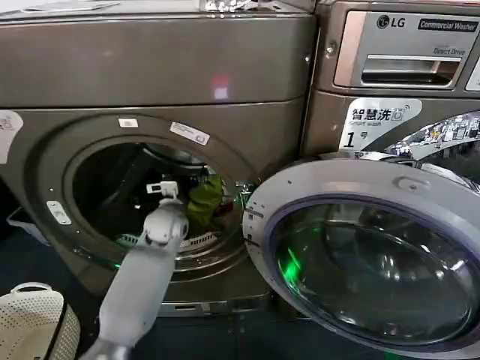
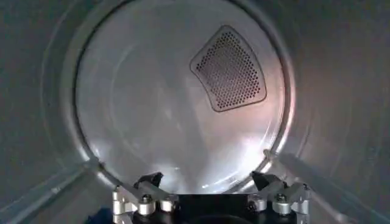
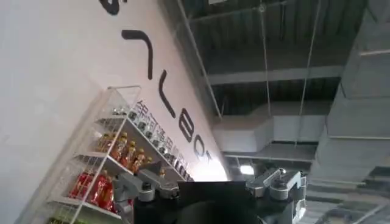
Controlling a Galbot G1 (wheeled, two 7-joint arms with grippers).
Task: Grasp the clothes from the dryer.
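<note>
The dryer (image 1: 150, 67) is the bronze-brown machine on the left, its round porthole standing open. Inside the drum a lime-green piece of the clothes (image 1: 204, 201) lies at the right side, with a bit of red beside it. My left arm reaches through the porthole, and my left gripper (image 1: 163, 187) sits just left of the green piece, apart from it. In the left wrist view the left gripper (image 2: 206, 180) is open with nothing between its fingers, facing the drum's back wall and its perforated vent (image 2: 228, 68). My right gripper (image 3: 204, 182) is open and empty, pointing up at a wall and ceiling.
The dryer's glass door (image 1: 367, 255) is swung wide open to the right, low in front of the LG machine (image 1: 405, 52). A white perforated basket (image 1: 34, 322) stands on the floor at the lower left. A wire shelf of bottles (image 3: 116, 158) hangs on the wall.
</note>
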